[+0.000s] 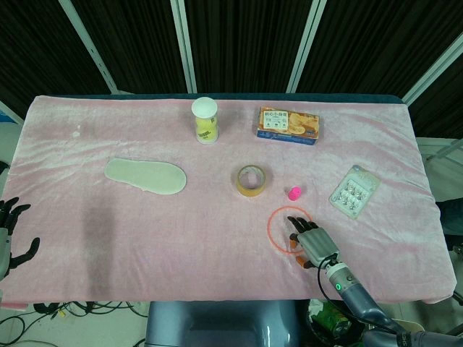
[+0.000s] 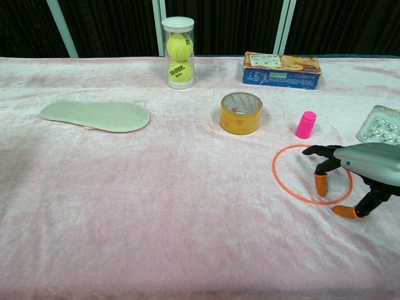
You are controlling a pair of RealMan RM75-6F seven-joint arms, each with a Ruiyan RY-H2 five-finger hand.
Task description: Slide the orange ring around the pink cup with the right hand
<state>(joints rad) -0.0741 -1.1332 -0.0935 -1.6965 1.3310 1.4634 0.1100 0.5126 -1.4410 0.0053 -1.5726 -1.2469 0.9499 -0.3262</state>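
Observation:
The thin orange ring lies flat on the pink cloth, front right. The small pink cup stands upright just beyond it, outside the ring. My right hand reaches over the ring's near-right side with fingers spread. An orange-tipped fingertip points down inside the ring, and another tip sits just outside the ring's near edge. It grips nothing. My left hand hangs off the table's left edge with fingers apart and empty.
A roll of tape stands left of the cup. A blister pack lies to its right. Further back are a tennis-ball tube and a biscuit box. An insole lies left.

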